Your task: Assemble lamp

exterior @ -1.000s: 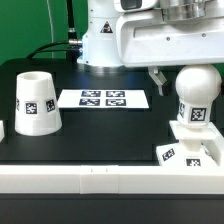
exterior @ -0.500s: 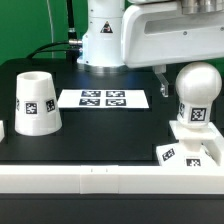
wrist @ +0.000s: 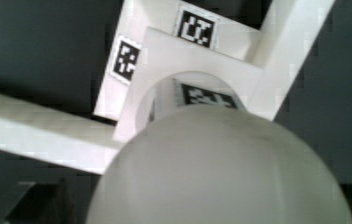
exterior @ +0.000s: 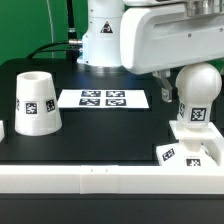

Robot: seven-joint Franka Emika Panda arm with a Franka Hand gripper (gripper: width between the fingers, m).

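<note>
The white ball-headed bulb [exterior: 198,95] stands upright on the flat square base [exterior: 178,152] at the exterior view's right. My gripper [exterior: 188,84] hangs over the bulb's head. One grey finger [exterior: 163,90] shows just beside the head on the exterior view's left, and the other is hidden. The jaws stand apart and hold nothing. In the wrist view the bulb [wrist: 199,165] fills the frame close up, with the tagged base [wrist: 173,50] beyond it. The tapered shade [exterior: 35,102] stands alone at the exterior view's left.
The marker board [exterior: 103,98] lies flat at the middle back. A white rail [exterior: 90,180] runs along the table's front edge. A small white piece [exterior: 3,128] sits at the exterior view's left edge. The robot's base [exterior: 100,40] stands behind.
My gripper has turned in place, and its finger still sits beside the bulb's head. Bulb, base and shade have not moved.
</note>
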